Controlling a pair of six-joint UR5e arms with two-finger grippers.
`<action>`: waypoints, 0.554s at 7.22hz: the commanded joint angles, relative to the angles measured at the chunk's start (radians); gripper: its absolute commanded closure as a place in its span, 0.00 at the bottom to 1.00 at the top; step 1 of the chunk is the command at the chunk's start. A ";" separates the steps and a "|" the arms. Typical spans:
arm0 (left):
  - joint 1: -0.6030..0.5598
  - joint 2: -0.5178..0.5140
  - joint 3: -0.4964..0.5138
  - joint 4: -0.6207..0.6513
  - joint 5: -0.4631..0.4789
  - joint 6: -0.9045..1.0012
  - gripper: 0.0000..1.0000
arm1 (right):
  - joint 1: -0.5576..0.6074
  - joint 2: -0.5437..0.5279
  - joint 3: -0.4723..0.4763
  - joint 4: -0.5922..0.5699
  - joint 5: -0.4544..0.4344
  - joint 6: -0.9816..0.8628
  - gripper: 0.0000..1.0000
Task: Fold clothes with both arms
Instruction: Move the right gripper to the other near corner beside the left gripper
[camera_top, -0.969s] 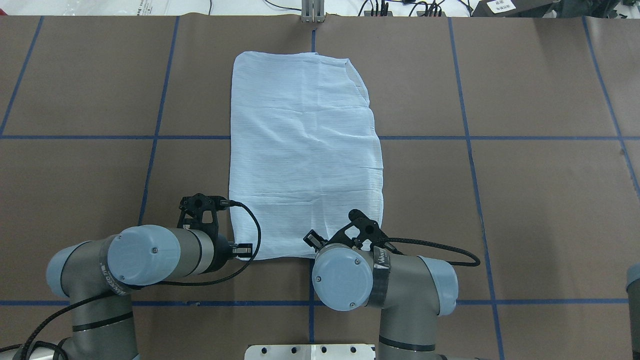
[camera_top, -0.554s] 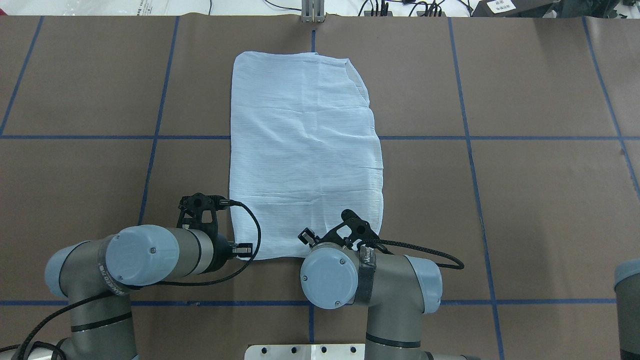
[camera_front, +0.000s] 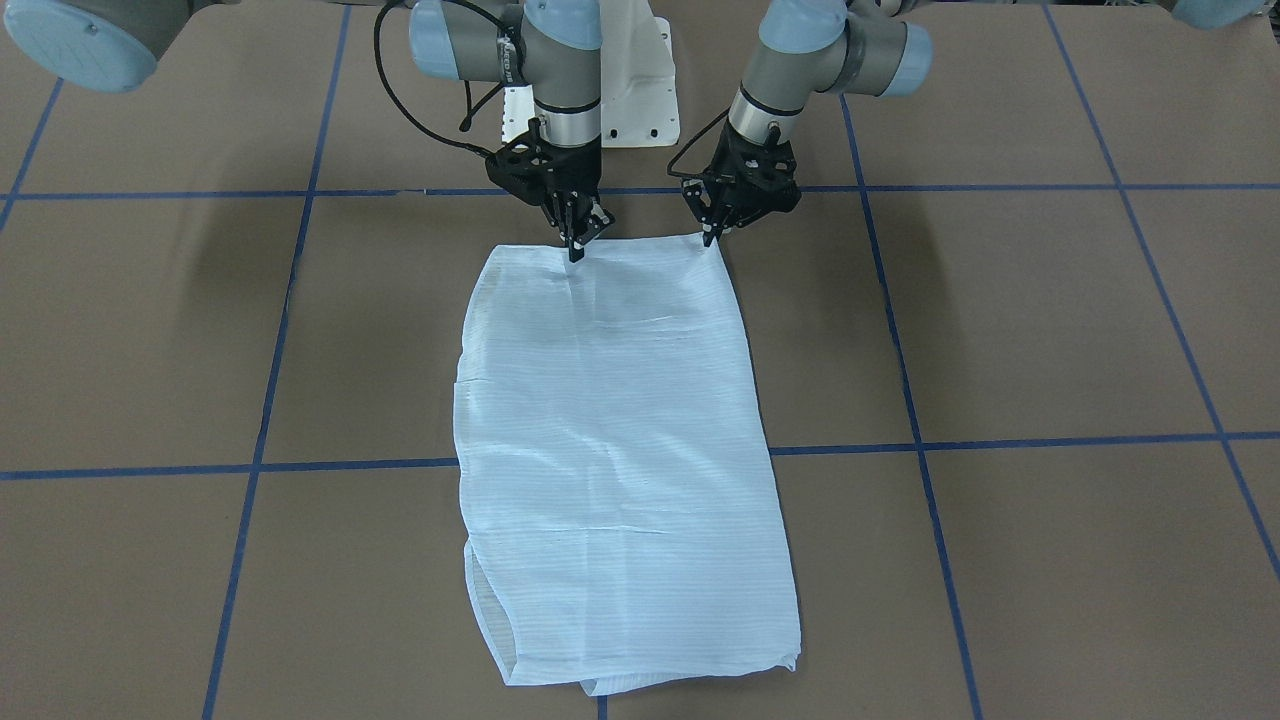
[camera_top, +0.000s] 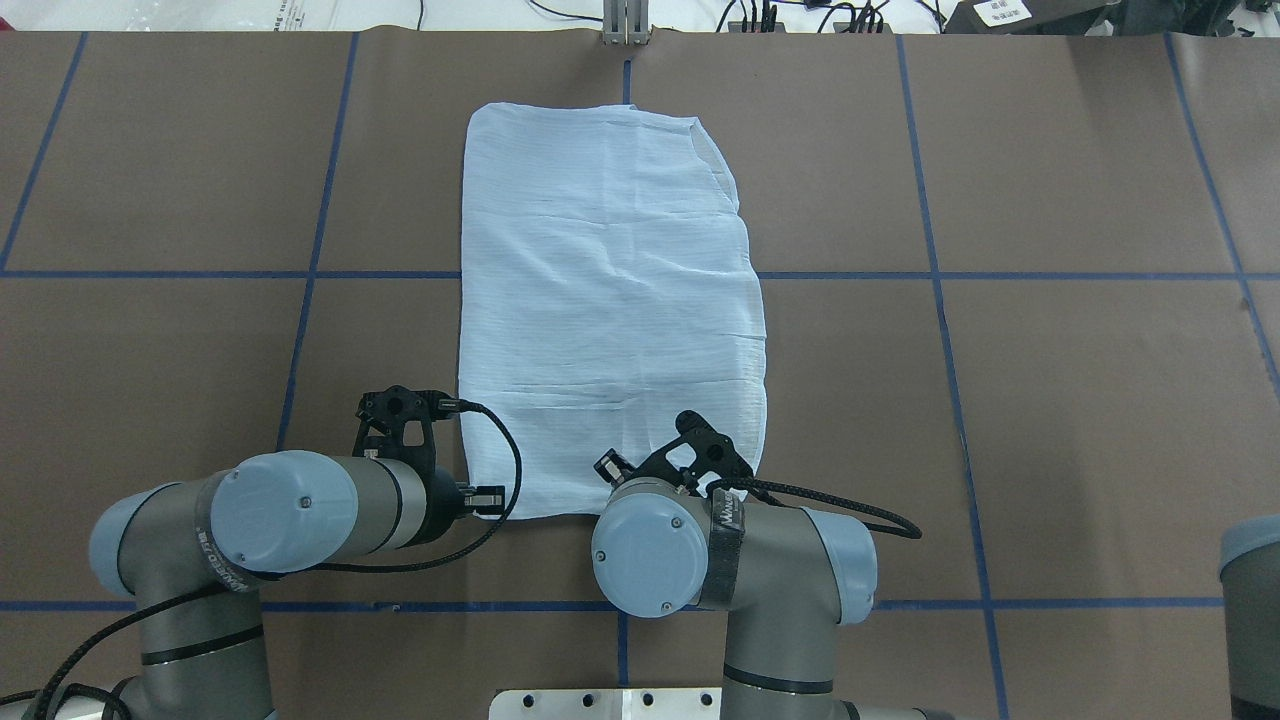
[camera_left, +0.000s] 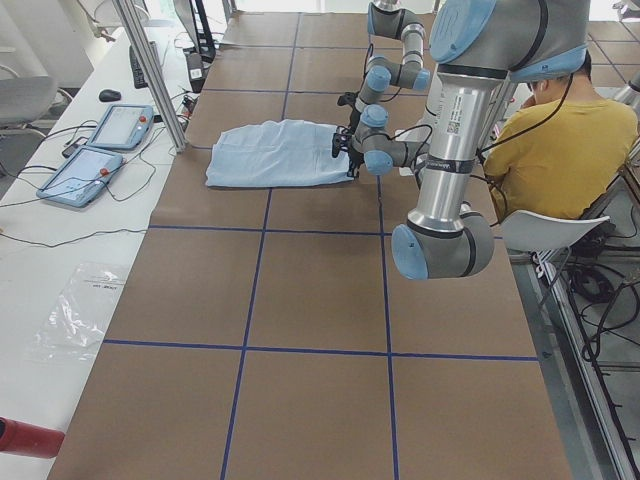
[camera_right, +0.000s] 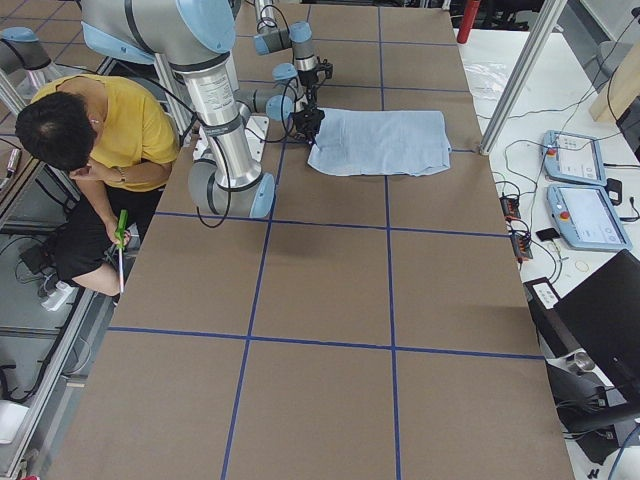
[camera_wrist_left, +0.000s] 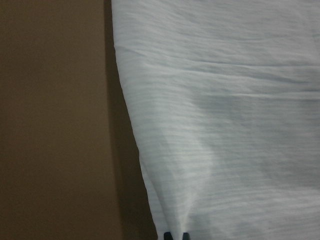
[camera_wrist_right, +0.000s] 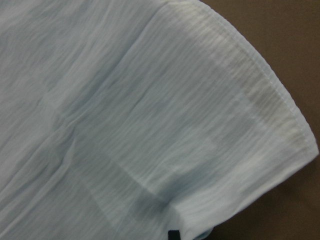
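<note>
Pale-blue shirt (camera_top: 610, 300), folded to a long rectangle, flat mid-way along your brown table (camera_top: 1050, 400), your left gripper (camera_front: 711, 238) clamped on its robot-side corner, right gripper (camera_front: 575, 251) pinching that same edge.

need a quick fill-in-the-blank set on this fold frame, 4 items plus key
1. The shirt lies flat on a brown table marked with ___ tape lines.
2. The left gripper is at a ___ of the shirt.
3. The right gripper is on the same shirt edge, the one ___ the white base.
4. The person seated beside the table wears a ___ top.
Missing words: blue; corner; nearest; yellow.
</note>
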 joint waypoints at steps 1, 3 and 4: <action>0.000 -0.002 -0.004 0.000 0.000 0.000 1.00 | -0.001 0.001 -0.001 -0.001 -0.020 0.001 1.00; -0.003 -0.001 -0.081 0.002 -0.014 0.008 1.00 | 0.007 -0.007 0.040 -0.004 -0.043 -0.016 1.00; -0.004 0.001 -0.144 0.012 -0.017 0.012 1.00 | 0.022 -0.059 0.143 -0.016 -0.040 -0.019 1.00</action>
